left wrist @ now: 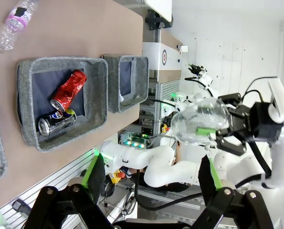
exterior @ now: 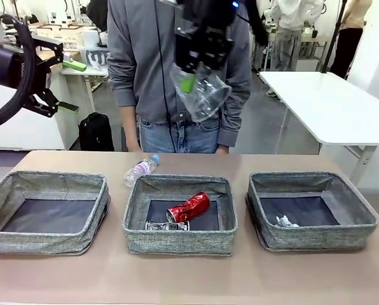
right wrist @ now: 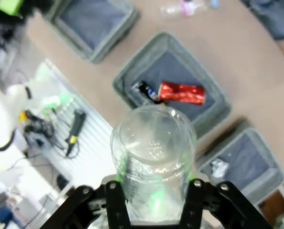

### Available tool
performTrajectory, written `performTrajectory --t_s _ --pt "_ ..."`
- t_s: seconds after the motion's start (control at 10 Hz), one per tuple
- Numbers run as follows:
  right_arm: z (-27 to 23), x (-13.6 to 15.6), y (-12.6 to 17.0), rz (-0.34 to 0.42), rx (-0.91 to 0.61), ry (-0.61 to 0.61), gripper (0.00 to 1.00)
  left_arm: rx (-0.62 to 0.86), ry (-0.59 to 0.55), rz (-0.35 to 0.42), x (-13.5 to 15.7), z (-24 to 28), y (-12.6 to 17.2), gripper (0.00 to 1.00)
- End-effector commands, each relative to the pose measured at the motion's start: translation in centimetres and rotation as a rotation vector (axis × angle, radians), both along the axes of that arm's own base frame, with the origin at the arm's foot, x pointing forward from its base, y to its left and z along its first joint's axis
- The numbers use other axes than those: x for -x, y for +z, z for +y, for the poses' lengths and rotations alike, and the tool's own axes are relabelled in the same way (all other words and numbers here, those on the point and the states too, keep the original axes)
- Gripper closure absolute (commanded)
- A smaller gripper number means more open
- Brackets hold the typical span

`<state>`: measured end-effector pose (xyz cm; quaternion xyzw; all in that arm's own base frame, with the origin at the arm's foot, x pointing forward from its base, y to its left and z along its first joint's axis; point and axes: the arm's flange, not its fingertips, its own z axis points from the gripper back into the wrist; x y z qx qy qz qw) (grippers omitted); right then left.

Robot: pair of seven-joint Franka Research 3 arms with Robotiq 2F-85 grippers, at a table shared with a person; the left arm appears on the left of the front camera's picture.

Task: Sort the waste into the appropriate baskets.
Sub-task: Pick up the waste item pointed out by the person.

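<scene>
Overhead, the right gripper (right wrist: 155,193) has its black jaws partly closed on a crumpled clear plastic cup (exterior: 205,98), the green pads pressed against the cup's sides, so the cup hangs in the air well above the tabletop. Below that gripper stand three alike rectangular soft-sided baskets of grey heathered fabric with dark flat bottoms, set in a row and apart from one another. The middle basket (exterior: 180,244) lies beneath the held cup; in it a crushed red can (exterior: 188,207) rests at a slant, and a flattened dark printed can (exterior: 166,225) lies just beside it, against the wall nearer the robot. Off to the right gripper's right side, the right basket (exterior: 316,238) holds one crumpled white paper wad (exterior: 285,222) near its left wall. On the other side, the left basket (exterior: 43,241) shows its bare dark bottom. A clear plastic bottle with a blue cap (exterior: 140,169) lies on its side on the table, just beyond the middle basket's far left corner, toward the person. The left gripper (left wrist: 151,167) hovers high off the left end of the row, jaws spread wide with nothing between them
</scene>
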<state>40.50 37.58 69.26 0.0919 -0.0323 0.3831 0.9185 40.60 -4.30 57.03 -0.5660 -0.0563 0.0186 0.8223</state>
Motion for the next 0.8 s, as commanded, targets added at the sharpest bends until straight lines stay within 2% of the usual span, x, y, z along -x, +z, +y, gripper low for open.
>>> performTrajectory --t_s 0.0,0.2,0.3,0.4,0.5,0.7 --pt "-2.5 -0.7 -1.0 0.026 -0.027 -0.055 0.52 -0.003 -0.011 -0.005 0.3 0.3 0.1 0.0" --pt "-2.5 -0.7 -1.0 0.026 -0.027 -0.055 0.52 -0.003 -0.011 -0.005 0.3 0.3 0.1 0.0" --pt "-0.3 -0.7 0.0 0.01 -0.004 -0.015 0.52 -0.003 -0.011 -0.005 0.3 0.3 0.1 0.0" --pt "0.9 0.3 1.0 0.01 0.122 -0.038 0.52 -0.003 -0.011 -0.005 0.3 0.3 0.1 0.0" --pt "2.6 0.7 2.8 0.049 0.216 -0.097 0.52 -0.003 -0.011 -0.005 0.3 0.3 0.1 0.0" --pt "4.0 0.4 4.8 0.114 0.266 -0.246 0.52 -0.003 -0.011 -0.005 0.3 0.3 0.1 0.0"
